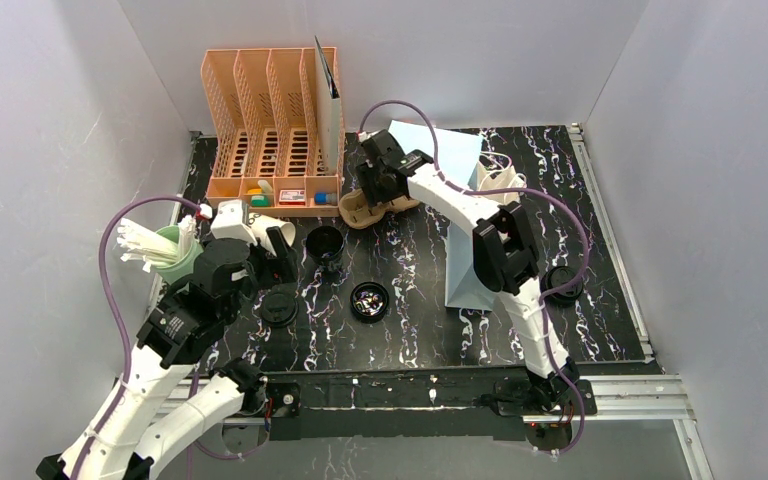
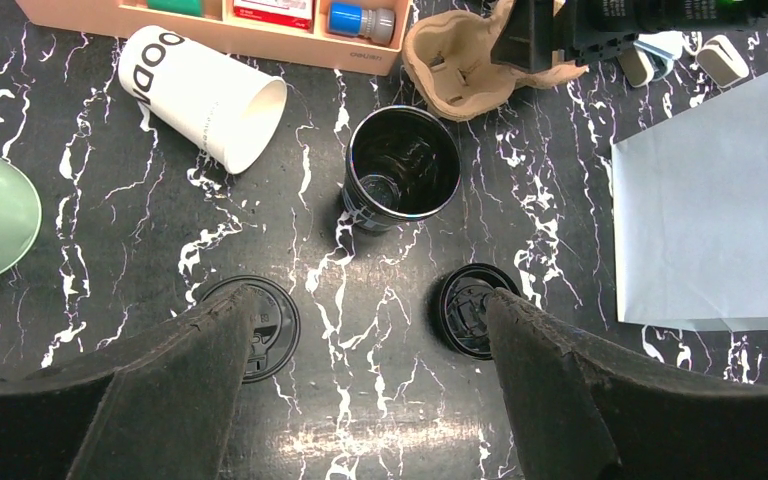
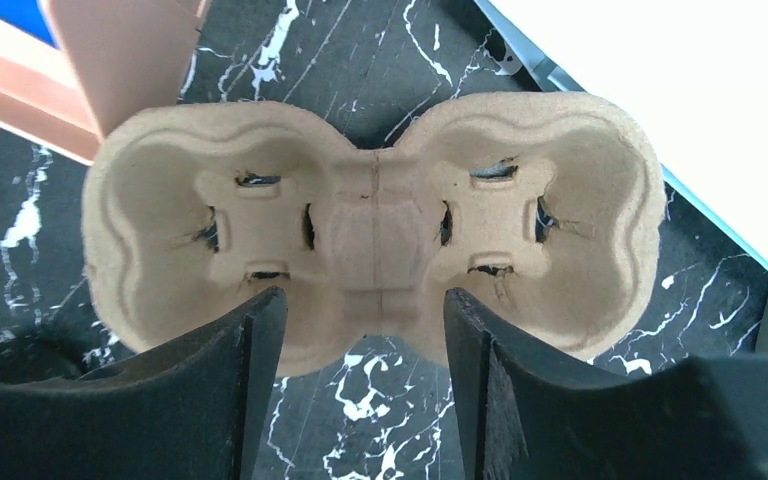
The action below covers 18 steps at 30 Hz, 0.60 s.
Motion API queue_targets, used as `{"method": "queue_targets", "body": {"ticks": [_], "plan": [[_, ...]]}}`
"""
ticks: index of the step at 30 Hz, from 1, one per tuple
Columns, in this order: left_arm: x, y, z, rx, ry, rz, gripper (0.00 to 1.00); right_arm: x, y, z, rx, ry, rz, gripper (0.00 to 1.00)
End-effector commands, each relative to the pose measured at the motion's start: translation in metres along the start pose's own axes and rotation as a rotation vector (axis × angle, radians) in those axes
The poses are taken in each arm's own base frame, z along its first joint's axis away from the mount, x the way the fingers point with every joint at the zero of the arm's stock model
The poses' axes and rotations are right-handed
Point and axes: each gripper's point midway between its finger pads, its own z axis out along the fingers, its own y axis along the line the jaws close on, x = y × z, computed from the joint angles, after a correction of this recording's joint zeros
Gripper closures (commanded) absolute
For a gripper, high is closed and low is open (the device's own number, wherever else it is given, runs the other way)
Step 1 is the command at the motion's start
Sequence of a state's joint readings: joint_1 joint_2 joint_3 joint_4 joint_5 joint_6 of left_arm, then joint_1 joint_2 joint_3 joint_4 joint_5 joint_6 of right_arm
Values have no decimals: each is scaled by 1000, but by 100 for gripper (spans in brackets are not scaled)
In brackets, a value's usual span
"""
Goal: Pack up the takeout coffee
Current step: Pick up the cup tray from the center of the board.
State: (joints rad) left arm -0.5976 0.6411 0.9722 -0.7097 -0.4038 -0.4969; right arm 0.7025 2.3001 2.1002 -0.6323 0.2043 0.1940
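One open cup (image 2: 401, 170) is standing ahead of the left jaws, which are gaping wide; the right jaws are hanging spread over the carrier (image 3: 370, 230)

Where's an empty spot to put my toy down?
Bare marble table lies between the middle round black plastic lid and the light-blue paper bag, and along the front edge. It is crowded near the orange plastic organizer and brown pulp carrier.

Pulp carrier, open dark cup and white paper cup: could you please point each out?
pulp carrier (image 3: 375, 228): right wrist view, central ridge.
open dark cup (image 2: 405, 165): left wrist view, interior.
white paper cup (image 2: 195, 88): left wrist view, side wall.
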Motion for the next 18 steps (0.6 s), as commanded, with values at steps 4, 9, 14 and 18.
{"method": "queue_targets", "body": {"ticks": [4,9,14,18], "plan": [[3,2,7,-19,11,24,16,-13,-6,21,43,-48,-37,35],[3,2,11,-29,16,34,15,-9,-5,25,42,-36,-28,39],[3,-1,14,-26,21,37,15,-13,-6,20,49,-49,-20,45],[4,-3,16,-21,26,38,15,-19,-7,5,47,-67,-11,55]]}}
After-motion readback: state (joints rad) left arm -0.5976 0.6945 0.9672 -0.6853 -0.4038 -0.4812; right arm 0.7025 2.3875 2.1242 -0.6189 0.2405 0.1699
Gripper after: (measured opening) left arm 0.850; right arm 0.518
